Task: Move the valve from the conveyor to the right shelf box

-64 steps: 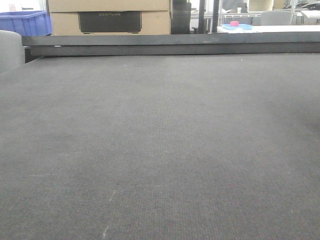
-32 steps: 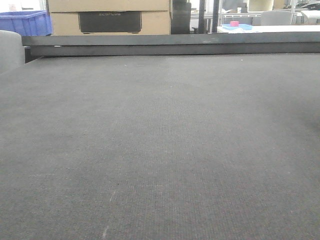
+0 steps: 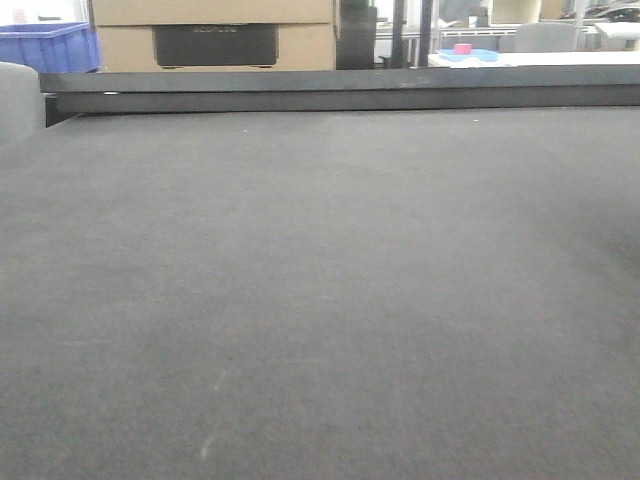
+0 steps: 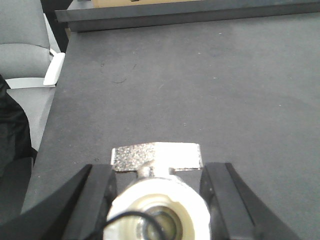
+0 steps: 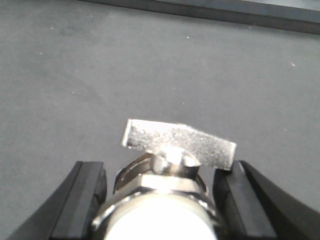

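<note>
left gripper [image 4: 160, 172] is clamped on a valve [image 4: 159, 205], right gripper [image 5: 162, 172] on another valve [image 5: 165, 200], both over the belt [image 4: 200, 75], and imo those round bodies could twist or slip out mid-swing to the shelf

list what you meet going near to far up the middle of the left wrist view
valve between the fingers of the left gripper → conveyor belt → black rail
</note>
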You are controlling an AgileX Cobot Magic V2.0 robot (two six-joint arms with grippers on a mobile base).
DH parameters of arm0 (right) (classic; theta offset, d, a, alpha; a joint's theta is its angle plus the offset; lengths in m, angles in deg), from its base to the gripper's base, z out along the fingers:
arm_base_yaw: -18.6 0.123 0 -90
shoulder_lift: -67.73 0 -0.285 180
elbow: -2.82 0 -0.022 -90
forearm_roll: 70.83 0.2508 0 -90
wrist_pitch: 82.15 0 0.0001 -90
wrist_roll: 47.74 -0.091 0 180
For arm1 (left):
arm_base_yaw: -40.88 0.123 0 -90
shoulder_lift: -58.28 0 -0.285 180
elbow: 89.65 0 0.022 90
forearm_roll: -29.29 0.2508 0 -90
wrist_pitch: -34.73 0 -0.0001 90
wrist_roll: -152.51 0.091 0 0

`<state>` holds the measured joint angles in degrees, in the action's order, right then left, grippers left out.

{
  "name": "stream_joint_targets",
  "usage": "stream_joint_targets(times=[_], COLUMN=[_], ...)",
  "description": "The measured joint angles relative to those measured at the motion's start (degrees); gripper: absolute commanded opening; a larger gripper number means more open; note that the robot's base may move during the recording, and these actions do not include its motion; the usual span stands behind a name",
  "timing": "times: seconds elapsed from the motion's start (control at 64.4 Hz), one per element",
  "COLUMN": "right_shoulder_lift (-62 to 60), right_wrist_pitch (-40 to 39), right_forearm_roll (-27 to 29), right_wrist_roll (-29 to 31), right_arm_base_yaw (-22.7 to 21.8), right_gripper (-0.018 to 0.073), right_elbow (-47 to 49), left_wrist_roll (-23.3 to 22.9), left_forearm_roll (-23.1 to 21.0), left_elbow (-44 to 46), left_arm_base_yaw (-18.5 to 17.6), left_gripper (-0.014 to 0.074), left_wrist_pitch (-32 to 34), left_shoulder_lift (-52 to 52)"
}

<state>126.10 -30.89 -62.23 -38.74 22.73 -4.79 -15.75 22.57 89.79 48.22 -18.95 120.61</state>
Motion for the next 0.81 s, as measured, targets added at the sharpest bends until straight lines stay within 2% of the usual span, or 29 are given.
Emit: stream_joint_targets(times=[0.807], right_shoulder_lift=[0.0], right_wrist_pitch=[0.0], right_forearm_roll=[0.0], right_wrist_roll=[0.0], right_arm_base_yaw=[0.0], right_gripper=[-0.0154], right_elbow=[0.0], left_wrist_roll=[0.0], left_forearm_roll=[0.0], left_elbow=[-0.2], left_arm_base_yaw=[0.0], left_gripper=[-0.0111], left_wrist_pitch=[0.0], left_shoulder_lift=[0.0])
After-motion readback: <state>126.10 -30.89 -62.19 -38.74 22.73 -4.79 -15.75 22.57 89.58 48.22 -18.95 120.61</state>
